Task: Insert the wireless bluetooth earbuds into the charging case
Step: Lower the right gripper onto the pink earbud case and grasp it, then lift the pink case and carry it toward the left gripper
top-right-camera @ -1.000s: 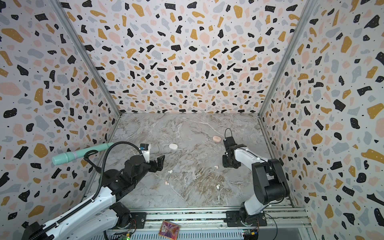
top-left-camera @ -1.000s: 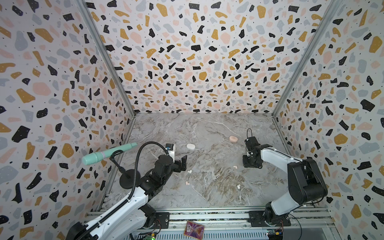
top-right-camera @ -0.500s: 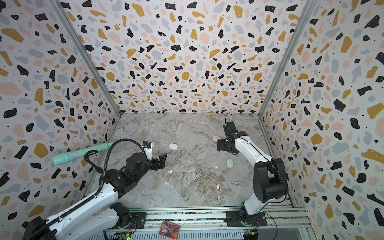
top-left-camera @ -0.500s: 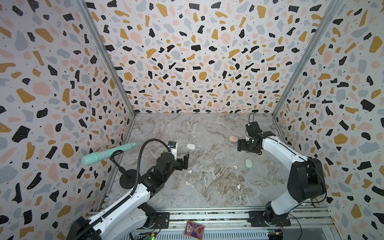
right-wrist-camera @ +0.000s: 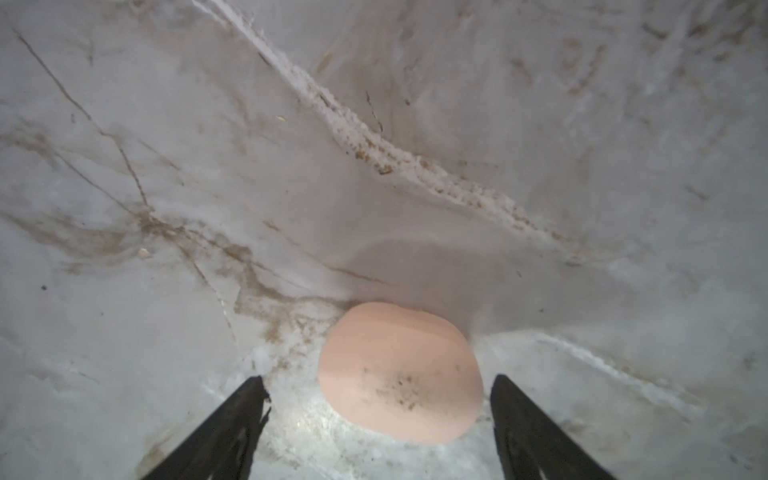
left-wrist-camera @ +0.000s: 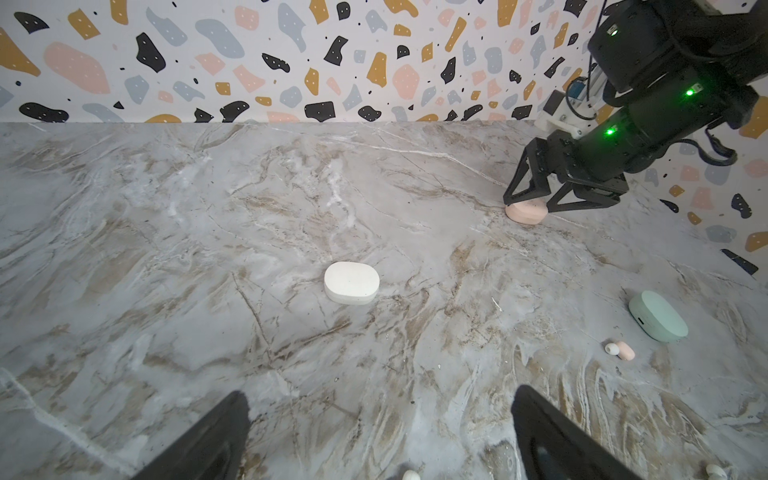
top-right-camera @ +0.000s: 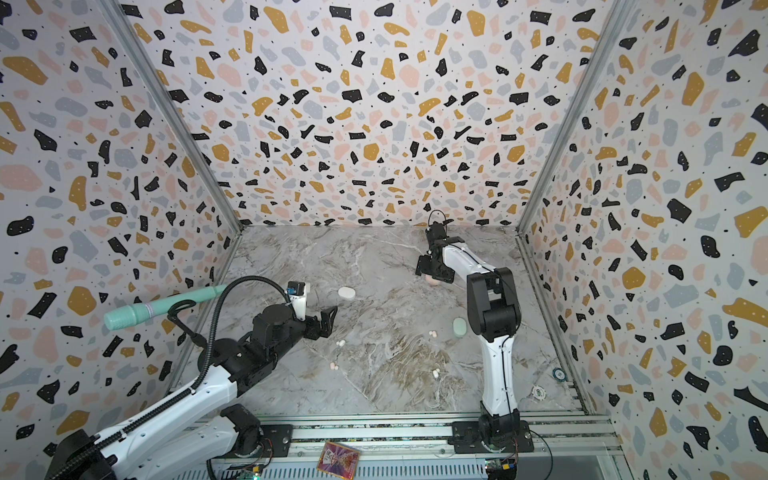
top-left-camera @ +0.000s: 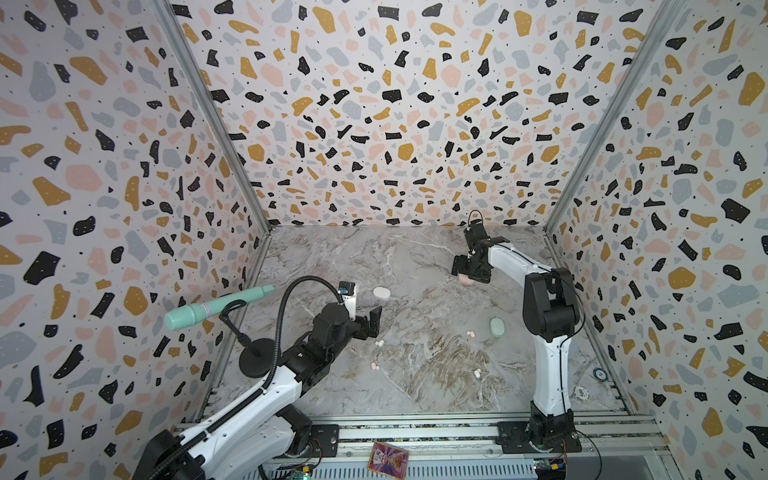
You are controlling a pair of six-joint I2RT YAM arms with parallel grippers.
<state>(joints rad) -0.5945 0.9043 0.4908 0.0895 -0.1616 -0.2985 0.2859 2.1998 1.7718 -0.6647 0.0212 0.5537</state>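
The right pincer (right-wrist-camera: pixel 378 382), jaws wide, straddles the pale pink pebble-shaped plastic case (right-wrist-camera: pixel 399 374) near the far right corner of the marble worktop (top-left-camera: pixel 415 270), seemingly to grasp it. The left pincer (left-wrist-camera: pixel 380 395) gapes empty. Tiny rounded plastic earbuds (top-left-camera: pixel 379 343) lie loose mid-worktop.

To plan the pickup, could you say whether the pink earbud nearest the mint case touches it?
Apart: the left wrist view shows bare marble between the pink earbud and the mint case.

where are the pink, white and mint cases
pink case (right-wrist-camera: pixel 399 374), right wrist view, middle of its top
white case (left-wrist-camera: pixel 351 281), left wrist view, middle of its top
mint case (top-left-camera: pixel 497 327), in a top view, middle of its top
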